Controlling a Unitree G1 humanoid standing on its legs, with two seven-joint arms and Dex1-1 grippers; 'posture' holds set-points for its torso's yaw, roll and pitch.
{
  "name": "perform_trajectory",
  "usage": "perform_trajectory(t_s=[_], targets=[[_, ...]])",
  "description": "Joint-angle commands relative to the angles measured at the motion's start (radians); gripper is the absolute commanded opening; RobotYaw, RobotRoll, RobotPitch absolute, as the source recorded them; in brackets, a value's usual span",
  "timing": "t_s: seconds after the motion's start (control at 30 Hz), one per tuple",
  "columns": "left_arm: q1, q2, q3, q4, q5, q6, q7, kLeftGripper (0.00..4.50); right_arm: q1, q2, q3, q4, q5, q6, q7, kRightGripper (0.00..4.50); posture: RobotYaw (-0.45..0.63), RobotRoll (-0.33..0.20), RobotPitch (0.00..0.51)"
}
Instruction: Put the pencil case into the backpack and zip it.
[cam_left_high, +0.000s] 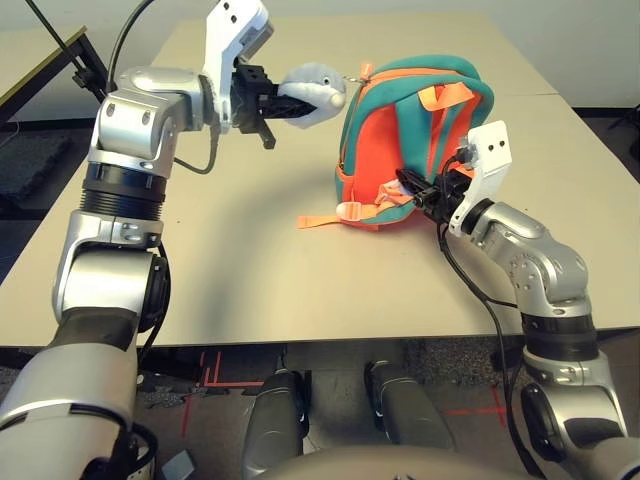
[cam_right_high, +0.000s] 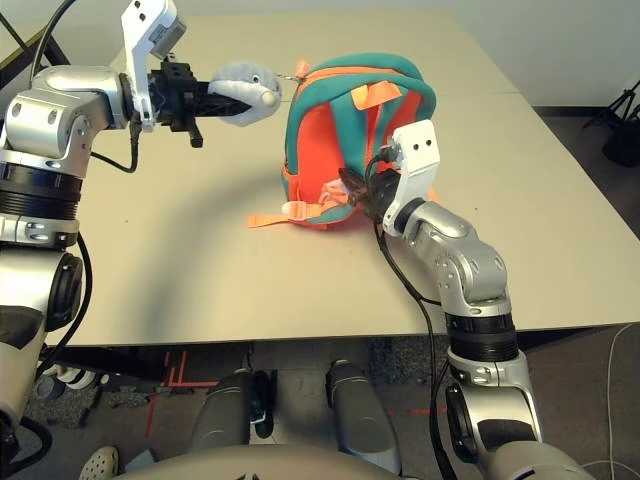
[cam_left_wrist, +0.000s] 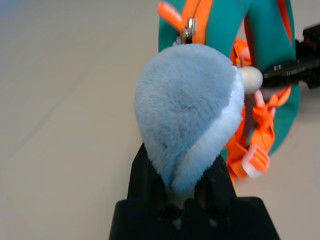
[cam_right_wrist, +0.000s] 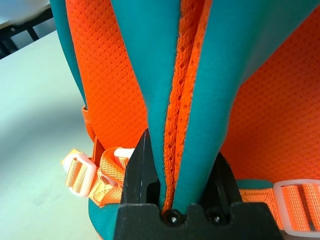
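With the left gripper (cam_left_high: 300, 106) closed down on the plush toy (cam_left_high: 318, 88), we've got a soft handle for the zip, because a metal link (cam_left_wrist: 189, 31) ties that toy to the orange zipper (cam_left_wrist: 201, 22) near the top of the bag. And over on the other side, the right gripper (cam_right_wrist: 182, 142) has its fingers pinched in on the shoulder straps (cam_right_wrist: 204, 100), folded together between them, presumably an anchor so the backpack (cam_left_high: 378, 140) won't slide when the toy is pulled! The bag stands on the table (cam_left_high: 250, 260), off to the robot's right of centre, strap side turned towards the robot, its front facing away. Its long axis runs from base up to the top loop (cam_left_high: 445, 96), leaning a touch to the robot's right, and a buckled webbing end (cam_left_high: 350, 211) trails out on the left. As for the pencil case, the smart call is that it's already inside, though I can't confirm it! The pull looks the thing to work now, and if that plush slips, the zip stalls.
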Motion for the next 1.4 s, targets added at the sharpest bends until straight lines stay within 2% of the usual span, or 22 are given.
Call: perform_trajectory(t_s=[0.03, 0.1, 0.3, 0.43, 0.57, 0.9, 1.03, 1.17, 1.23, 1.3, 1.4], targets=[[0.055, 0.021, 0.017, 0.067, 0.017, 0.002, 0.006, 0.29, 0.004, 0.0, 0.012, 0.027, -0.006, 0.007, 0.007, 0.52, -0.17, 0.0, 0.097], [0.074, 0.018, 0.005, 0.122, 0.046, -0.03, 0.026, 0.29, 0.0, 0.0, 0.013, 0.029, -0.006, 0.007, 0.007, 0.52, -0.17, 0.0, 0.096], [0.127, -0.008, -0.019, 0.208, 0.047, -0.018, -0.016, 0.29, -0.004, -0.006, 0.014, 0.032, -0.007, 0.006, 0.012, 0.52, -0.18, 0.0, 0.094], [0.15, -0.035, -0.079, 0.31, 0.091, -0.041, -0.055, 0.29, -0.003, -0.007, 0.015, 0.03, -0.009, 0.008, 0.014, 0.52, -0.18, 0.0, 0.091], [0.14, -0.071, -0.135, 0.395, 0.128, -0.058, -0.106, 0.29, -0.004, -0.007, 0.018, 0.033, -0.012, 0.009, 0.017, 0.52, -0.18, 0.0, 0.091], [0.084, -0.159, -0.178, 0.577, 0.231, -0.191, -0.109, 0.28, 0.0, -0.003, 0.019, 0.032, -0.016, 0.009, 0.017, 0.52, -0.19, 0.0, 0.092], [0.033, -0.199, -0.037, 0.65, 0.171, -0.274, 0.07, 0.28, 0.004, 0.003, 0.018, 0.024, -0.016, 0.012, 0.011, 0.52, -0.2, 0.0, 0.094], [-0.004, -0.211, 0.061, 0.649, 0.12, -0.266, 0.08, 0.28, 0.005, 0.003, 0.017, 0.014, -0.013, 0.017, 0.007, 0.52, -0.2, 0.0, 0.094], [-0.006, -0.207, 0.086, 0.62, 0.103, -0.247, 0.058, 1.02, 0.005, 0.002, 0.007, 0.003, -0.001, 0.036, 0.002, 0.52, -0.2, 0.0, 0.097], [0.004, -0.202, 0.1, 0.573, 0.091, -0.219, 0.035, 1.66, 0.007, 0.001, -0.008, -0.015, 0.016, 0.061, -0.003, 1.25, -0.2, 0.0, 0.099], [0.037, -0.197, 0.111, 0.47, 0.071, -0.154, 0.013, 2.91, 0.017, -0.003, -0.044, -0.062, 0.058, 0.113, -0.011, 2.29, -0.19, 0.0, 0.102]])
